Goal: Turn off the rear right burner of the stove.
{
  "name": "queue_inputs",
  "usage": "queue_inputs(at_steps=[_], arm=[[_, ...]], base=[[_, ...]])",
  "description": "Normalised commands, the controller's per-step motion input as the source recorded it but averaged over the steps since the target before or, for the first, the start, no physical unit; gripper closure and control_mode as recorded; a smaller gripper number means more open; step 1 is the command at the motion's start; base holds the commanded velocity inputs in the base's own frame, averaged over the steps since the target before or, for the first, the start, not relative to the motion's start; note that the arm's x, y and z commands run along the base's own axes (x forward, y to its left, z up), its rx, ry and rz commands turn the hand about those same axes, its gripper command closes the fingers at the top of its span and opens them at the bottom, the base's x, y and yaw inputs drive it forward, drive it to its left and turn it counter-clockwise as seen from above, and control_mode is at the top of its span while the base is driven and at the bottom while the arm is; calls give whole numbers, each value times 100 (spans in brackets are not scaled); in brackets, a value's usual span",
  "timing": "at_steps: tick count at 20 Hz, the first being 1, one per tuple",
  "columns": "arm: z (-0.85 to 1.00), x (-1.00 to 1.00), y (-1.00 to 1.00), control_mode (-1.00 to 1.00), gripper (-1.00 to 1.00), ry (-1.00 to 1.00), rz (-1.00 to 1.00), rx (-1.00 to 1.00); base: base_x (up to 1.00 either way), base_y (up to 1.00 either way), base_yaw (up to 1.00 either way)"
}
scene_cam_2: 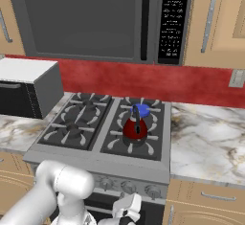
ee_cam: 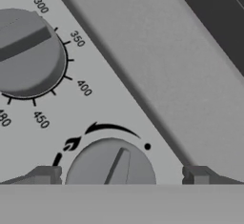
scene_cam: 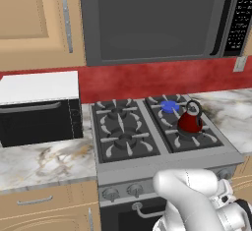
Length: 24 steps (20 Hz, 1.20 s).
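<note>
The rear right burner [scene_cam: 170, 106] [scene_cam_2: 141, 109] shows a bright blue flame disc under its black grate on the dark grey stove [scene_cam: 156, 127] [scene_cam_2: 108, 123]. My gripper [ee_cam: 121, 175] is open, low in front of the stove's silver front panel [ee_cam: 157, 75]. Its two dark fingertips [ee_cam: 45, 174] straddle a round grey knob [ee_cam: 112, 163], one on each side and apart from it. That knob has a raised bar, a curved arrow and a small flame mark above it. A larger knob [ee_cam: 26, 54] ringed with temperature numbers sits up and to the left.
A red kettle [scene_cam: 190, 119] [scene_cam_2: 135, 128] stands on the front right burner, just before the flame. A black-and-white countertop oven [scene_cam: 39, 109] [scene_cam_2: 24, 92] sits on the marble counter left of the stove. A microwave [scene_cam: 157, 18] hangs above. More knobs [scene_cam_2: 129, 186] line the panel.
</note>
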Motion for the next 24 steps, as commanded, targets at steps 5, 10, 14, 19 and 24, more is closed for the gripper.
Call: queue_inputs(at_steps=[5, 10, 14, 19, 24], arm=[[0, 7, 0, -100, -100, 0, 0, 0], [0, 13, 0, -100, -100, 0, 0, 0], [0, 23, 0, -100, -100, 0, 0, 0], [0, 22, 0, -100, -100, 0, 0, 0], [0, 20, 0, -100, -100, 0, 0, 0]], base=[[0, 0, 0], [0, 0, 0], [0, 0, 0], [0, 0, 0], [0, 0, 0]])
